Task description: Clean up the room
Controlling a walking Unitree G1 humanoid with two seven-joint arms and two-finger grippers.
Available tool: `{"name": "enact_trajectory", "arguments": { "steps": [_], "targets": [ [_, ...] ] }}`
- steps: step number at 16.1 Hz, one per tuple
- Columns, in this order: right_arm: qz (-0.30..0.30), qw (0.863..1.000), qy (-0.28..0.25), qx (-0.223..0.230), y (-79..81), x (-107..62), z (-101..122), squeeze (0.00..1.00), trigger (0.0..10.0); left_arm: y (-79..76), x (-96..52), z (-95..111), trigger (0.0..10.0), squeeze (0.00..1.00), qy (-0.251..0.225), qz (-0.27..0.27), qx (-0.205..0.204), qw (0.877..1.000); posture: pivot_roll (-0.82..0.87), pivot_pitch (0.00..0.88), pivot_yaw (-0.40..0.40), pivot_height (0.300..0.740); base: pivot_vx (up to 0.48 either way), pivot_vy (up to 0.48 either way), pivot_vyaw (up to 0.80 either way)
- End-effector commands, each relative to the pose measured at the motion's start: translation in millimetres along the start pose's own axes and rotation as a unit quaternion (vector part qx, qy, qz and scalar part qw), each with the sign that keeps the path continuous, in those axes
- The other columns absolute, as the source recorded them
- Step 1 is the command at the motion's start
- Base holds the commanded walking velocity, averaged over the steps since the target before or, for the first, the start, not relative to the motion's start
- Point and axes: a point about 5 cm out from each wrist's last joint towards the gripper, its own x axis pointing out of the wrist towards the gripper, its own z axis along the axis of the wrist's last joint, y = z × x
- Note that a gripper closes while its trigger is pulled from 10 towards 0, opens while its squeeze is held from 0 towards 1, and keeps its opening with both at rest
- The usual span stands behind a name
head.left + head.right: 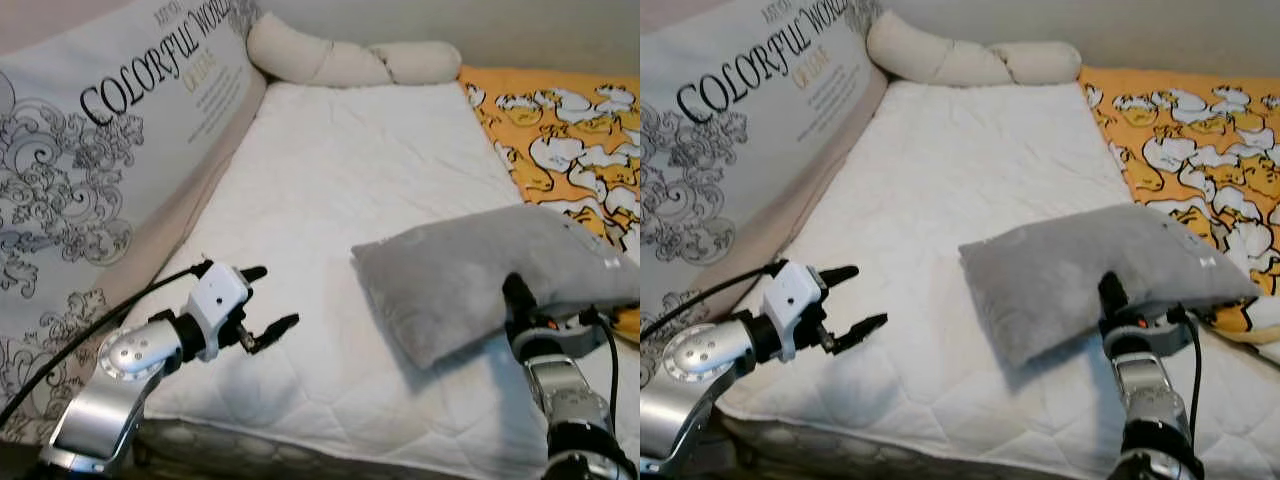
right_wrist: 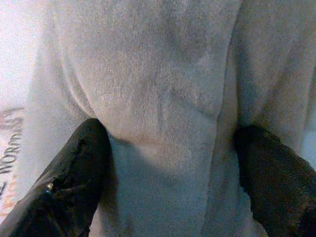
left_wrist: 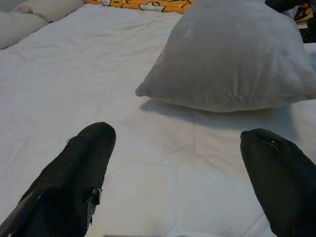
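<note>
- Bed with white quilted mattress point(image 1: 340, 190) across most of the scene.
- Large printed cushion point(image 1: 90, 150) with black lettering leaning along the bed's left side.
- Cream twisted bolster point(image 1: 350, 60) at the far end.
- Orange patterned blanket point(image 1: 560, 130) along the right.
- Pale wall point(image 1: 450, 20) behind.

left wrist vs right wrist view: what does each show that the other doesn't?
Left wrist view alone: the left gripper, fingers spread wide over bare white mattress pad, the cream bolster pillow at the far end, a strip of the orange duck-print blanket, and the gray pillow's left corner and lower edge.

Right wrist view alone: the right gripper, its fingers pressed into the pillow's plush, bunching a fold between them.

Both: the gray pillow.
</note>
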Motion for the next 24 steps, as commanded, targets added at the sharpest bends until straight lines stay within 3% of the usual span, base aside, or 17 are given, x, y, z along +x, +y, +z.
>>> {"name": "enact_trajectory", "arguments": {
  "steps": [1,7,11,18,22,23,24],
  "targets": [
    [0.011,1.000,0.011,0.006,6.3,5.0,-4.8,0.00,0.0,2.0,-0.2,4.5,10.0,0.00,0.001,-0.006,0.007,1.000,0.08,0.000,0.036,0.740,0.000,0.000,0.00],
    [-0.006,1.000,0.002,0.005,5.1,11.4,-4.7,0.00,0.0,0.2,0.7,3.6,10.0,0.00,0.003,-0.010,0.006,1.000,0.08,0.000,0.040,0.740,0.000,0.000,0.00],
    [-0.029,0.999,-0.003,-0.032,1.4,11.6,-3.7,0.00,0.0,-1.4,2.5,-0.6,10.0,0.00,0.008,-0.021,0.002,1.000,0.05,0.000,0.075,0.740,0.000,0.000,0.00],
    [-0.037,0.999,-0.017,-0.035,-1.9,10.6,0.1,0.00,0.0,-2.2,0.2,-3.7,10.0,0.00,0.008,-0.016,-0.010,1.000,0.06,0.000,0.068,0.740,0.000,0.000,0.00],
    [-0.001,0.998,-0.004,-0.069,21.1,21.2,0.3,0.00,0.0,-3.9,-5.9,-4.5,10.0,0.00,0.004,0.005,-0.027,1.000,0.08,0.000,0.035,0.740,0.000,0.000,0.00],
    [0.034,0.996,0.003,-0.087,46.1,30.5,-1.8,0.00,0.0,-5.0,-10.9,-10.5,10.0,0.00,0.004,0.023,-0.045,0.999,0.07,0.000,0.044,0.740,0.000,0.000,0.00],
    [0.049,0.995,0.005,-0.092,56.6,33.8,-2.7,0.00,0.0,-5.1,-12.3,-12.3,10.0,0.00,0.003,0.031,-0.051,0.998,0.07,0.000,0.044,0.740,0.000,0.000,0.00]
  ]
}}
